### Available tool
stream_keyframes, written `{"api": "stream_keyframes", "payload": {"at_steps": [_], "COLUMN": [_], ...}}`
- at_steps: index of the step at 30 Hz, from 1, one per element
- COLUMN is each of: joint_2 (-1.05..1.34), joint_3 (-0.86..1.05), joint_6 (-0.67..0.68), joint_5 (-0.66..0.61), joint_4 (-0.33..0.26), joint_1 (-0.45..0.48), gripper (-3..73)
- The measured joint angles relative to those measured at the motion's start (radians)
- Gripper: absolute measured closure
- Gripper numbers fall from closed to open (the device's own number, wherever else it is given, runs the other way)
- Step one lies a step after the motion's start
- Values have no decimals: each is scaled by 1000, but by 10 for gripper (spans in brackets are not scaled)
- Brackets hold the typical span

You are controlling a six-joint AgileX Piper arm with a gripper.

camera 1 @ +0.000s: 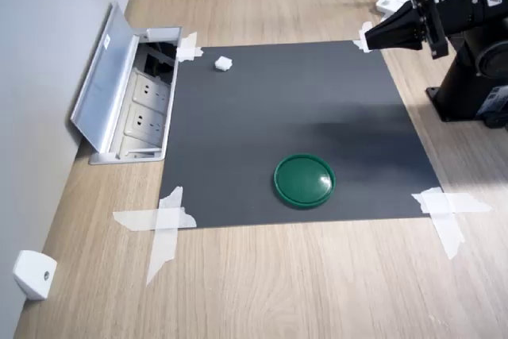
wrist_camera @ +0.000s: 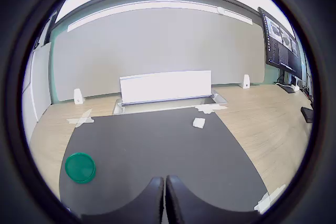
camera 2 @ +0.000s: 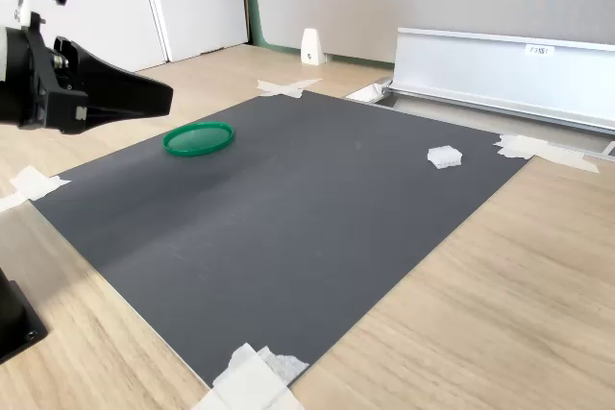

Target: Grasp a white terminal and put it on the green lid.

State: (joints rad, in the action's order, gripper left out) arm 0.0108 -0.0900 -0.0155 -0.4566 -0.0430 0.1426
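White terminal (camera 1: 223, 63) first: we see the tiny white block lying on the dark mat (camera 1: 302, 109), close to the mat's far corner by the open socket box (camera 1: 131, 97) in the first exterior view. Our end effector (camera 1: 371, 35) hangs in the air over the opposite side of the mat, at the first exterior view's right, with its pointed tip facing toward the block. So the block lies well apart from us, straight across the mat and a little to one side. In the wrist view, the white terminal (wrist_camera: 198, 123) sits ahead of the fingers (wrist_camera: 153, 198), which are pressed together with almost no gap, and they hold nothing. The block looks about as wide as it is long, so we cannot tell a long side to line up with. The green lid (camera 1: 304, 181) rests flat on the mat, nearer the front edge in the first exterior view, well apart from the block. We think we must reach across the mat, open up, and come down over the block.
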Motion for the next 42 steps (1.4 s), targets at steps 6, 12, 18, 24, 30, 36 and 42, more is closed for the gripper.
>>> {"api": "stream_keyframes", "payload": {"at_steps": [6,12,18,24,30,36,42], "joint_2": [0,0,0,0,0,-80,-323], "joint_3": [0,0,0,0,0,-70,-222], "joint_6": [0,0,0,0,0,0,0], "joint_5": [0,0,0,0,0,-4,-4], "joint_4": [0,-8,-19,-22,-22,-22,43], "joint_1": [0,0,0,0,0,0,0], "gripper": [703,703,703,703,703,703,703]}}
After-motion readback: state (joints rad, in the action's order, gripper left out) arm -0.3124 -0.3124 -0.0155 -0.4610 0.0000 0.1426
